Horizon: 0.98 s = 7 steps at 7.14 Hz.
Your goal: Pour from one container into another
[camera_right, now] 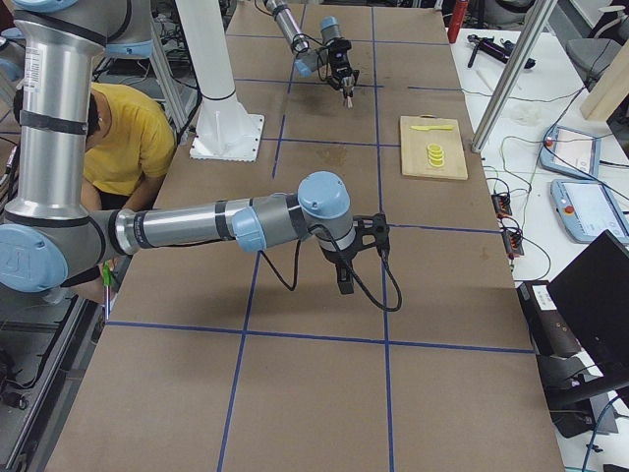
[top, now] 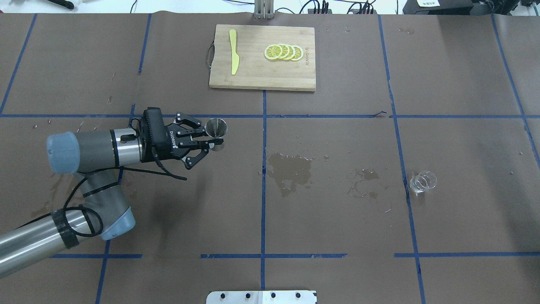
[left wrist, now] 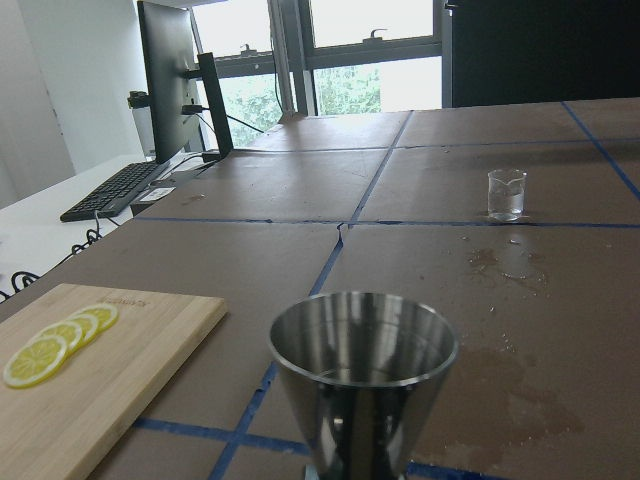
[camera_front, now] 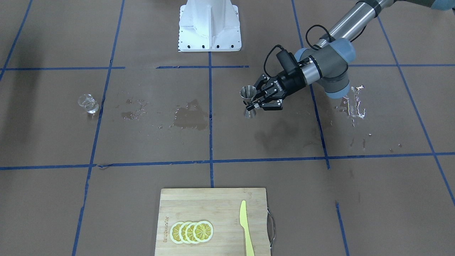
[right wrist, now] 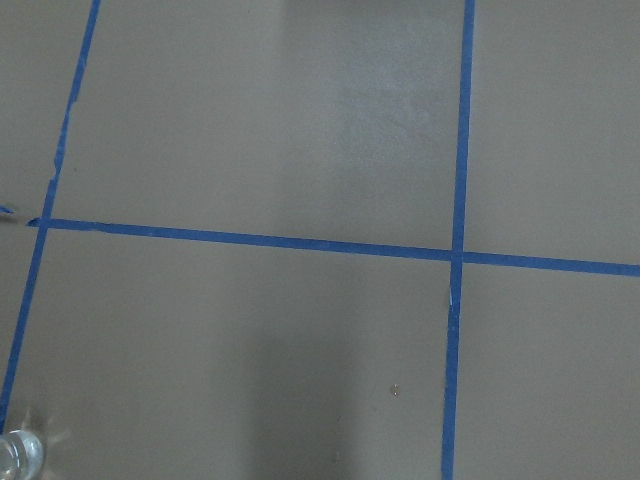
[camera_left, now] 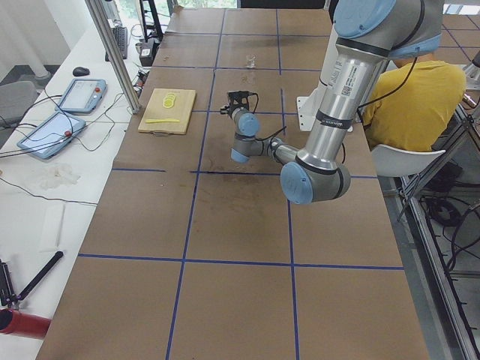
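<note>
The steel jigger [camera_front: 249,93] is a shiny double cone with a narrow waist. It is held upright above the table, mouth up, just right of centre in the front-facing view. In the left wrist view it fills the lower middle of the frame, and its polished wall mirrors the room. The left gripper [camera_front: 251,105] reaches in from the right of that front-facing view, its fingers clamped on the jigger's waist. White lettering on the gripper's black body reads ROBOTIQ.

The clear measuring cup [camera_front: 87,103] is small and transparent. It stands alone at the left of the front-facing view, well apart from the jigger. The left wrist view shows it upright in the upper right of the frame with faint printed marks, too small to read.

The right gripper [camera_right: 344,285] points down over the table [camera_front: 53,135] at the centre of the right side view. Whether its fingers are apart or together cannot be told.

Wet patches [camera_front: 190,117] darken the brown paper between cup and jigger. At the bottom centre of the front-facing view, a wooden cutting board [camera_front: 213,209] carries lemon slices [camera_front: 192,232] and a yellow knife [camera_front: 246,227]. The brand burnt into the board is illegible.
</note>
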Each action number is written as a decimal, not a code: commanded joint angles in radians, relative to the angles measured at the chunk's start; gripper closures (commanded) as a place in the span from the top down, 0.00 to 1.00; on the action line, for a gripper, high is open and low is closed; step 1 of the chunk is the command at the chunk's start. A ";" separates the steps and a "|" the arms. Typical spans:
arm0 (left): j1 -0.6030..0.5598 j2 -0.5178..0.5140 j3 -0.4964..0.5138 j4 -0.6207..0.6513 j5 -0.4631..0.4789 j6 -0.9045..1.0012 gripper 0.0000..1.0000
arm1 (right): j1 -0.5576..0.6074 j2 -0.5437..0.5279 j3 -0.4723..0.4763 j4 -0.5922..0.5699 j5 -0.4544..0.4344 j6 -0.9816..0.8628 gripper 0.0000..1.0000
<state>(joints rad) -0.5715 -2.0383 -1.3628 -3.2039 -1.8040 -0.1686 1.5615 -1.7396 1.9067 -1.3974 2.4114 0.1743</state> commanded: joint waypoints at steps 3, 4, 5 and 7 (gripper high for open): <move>0.038 -0.206 0.108 0.130 -0.005 0.031 0.00 | 0.002 0.000 0.002 0.000 0.000 0.020 1.00; 0.056 -0.212 0.108 0.134 -0.005 0.031 0.00 | 0.002 0.003 0.005 0.000 0.001 0.025 1.00; 0.074 -0.211 0.108 0.136 -0.005 0.031 0.00 | 0.002 0.008 0.012 0.001 0.003 0.060 1.00; 0.102 -0.208 0.106 0.131 -0.003 0.011 0.00 | 0.000 0.009 0.041 0.097 -0.003 0.228 1.00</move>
<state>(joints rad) -0.4843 -2.2478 -1.2567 -3.0716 -1.8075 -0.1505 1.5622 -1.7302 1.9361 -1.3659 2.4108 0.3121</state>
